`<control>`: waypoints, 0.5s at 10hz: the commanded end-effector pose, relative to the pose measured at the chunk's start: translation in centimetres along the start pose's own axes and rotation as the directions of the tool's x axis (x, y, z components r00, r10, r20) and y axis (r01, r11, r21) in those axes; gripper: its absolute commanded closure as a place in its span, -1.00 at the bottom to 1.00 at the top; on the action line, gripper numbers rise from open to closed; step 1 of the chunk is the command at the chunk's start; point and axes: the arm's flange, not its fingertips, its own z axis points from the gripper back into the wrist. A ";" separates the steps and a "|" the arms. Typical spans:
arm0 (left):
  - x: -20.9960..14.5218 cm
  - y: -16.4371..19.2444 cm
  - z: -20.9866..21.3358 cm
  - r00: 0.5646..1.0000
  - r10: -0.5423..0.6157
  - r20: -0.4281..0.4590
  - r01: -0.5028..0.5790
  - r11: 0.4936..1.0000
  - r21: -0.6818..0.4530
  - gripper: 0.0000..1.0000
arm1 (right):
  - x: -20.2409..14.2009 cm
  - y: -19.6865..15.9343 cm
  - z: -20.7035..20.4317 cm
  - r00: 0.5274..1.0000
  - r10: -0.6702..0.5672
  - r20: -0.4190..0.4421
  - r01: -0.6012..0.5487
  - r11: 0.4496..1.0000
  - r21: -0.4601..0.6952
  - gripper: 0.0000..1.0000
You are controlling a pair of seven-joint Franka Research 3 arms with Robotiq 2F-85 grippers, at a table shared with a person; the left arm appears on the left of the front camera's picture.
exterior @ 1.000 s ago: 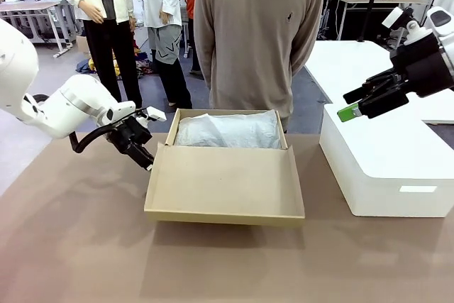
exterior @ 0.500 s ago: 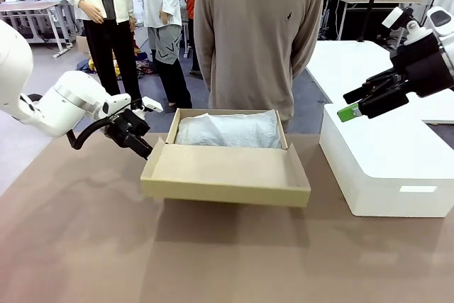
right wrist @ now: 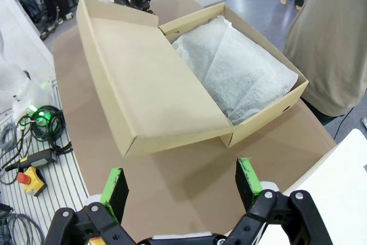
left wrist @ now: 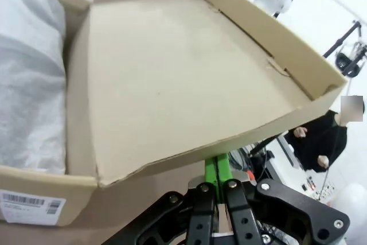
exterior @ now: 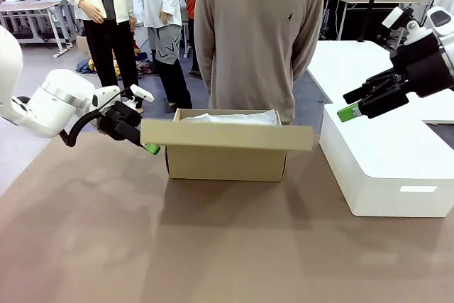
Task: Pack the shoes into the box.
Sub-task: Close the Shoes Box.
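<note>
The box [exterior: 227,152] sits toward the far edge of the desk [exterior: 213,246], before a person in a tan sweater [exterior: 259,33], its lid [exterior: 227,135] raised to about level. White tissue paper [right wrist: 235,70] fills the inside; what lies beneath it cannot be made out. The left gripper [exterior: 150,148], pinched shut, pushes the lid's left end up from below. The right gripper [exterior: 353,109] hovers spread wide and empty above a white block [exterior: 390,168] at the desk's right side.
</note>
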 end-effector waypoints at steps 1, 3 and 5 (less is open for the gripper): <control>0.5 -1.0 0.3 0.992 -0.023 0.121 0.020 0.999 0.027 1.00 | 0.0 -0.2 -0.3 0.999 0.021 0.037 -0.021 1.000 0.014 -1.00; 0.9 -1.1 0.5 0.985 -0.062 0.159 0.053 0.997 0.056 1.00 | 0.0 -0.2 -0.3 0.999 0.021 0.037 -0.021 1.000 0.014 -1.00; 1.2 -1.1 0.3 0.977 -0.097 0.188 0.067 0.985 0.157 1.00 | 0.0 -0.2 -0.3 0.999 0.021 0.037 -0.021 1.000 0.014 -1.00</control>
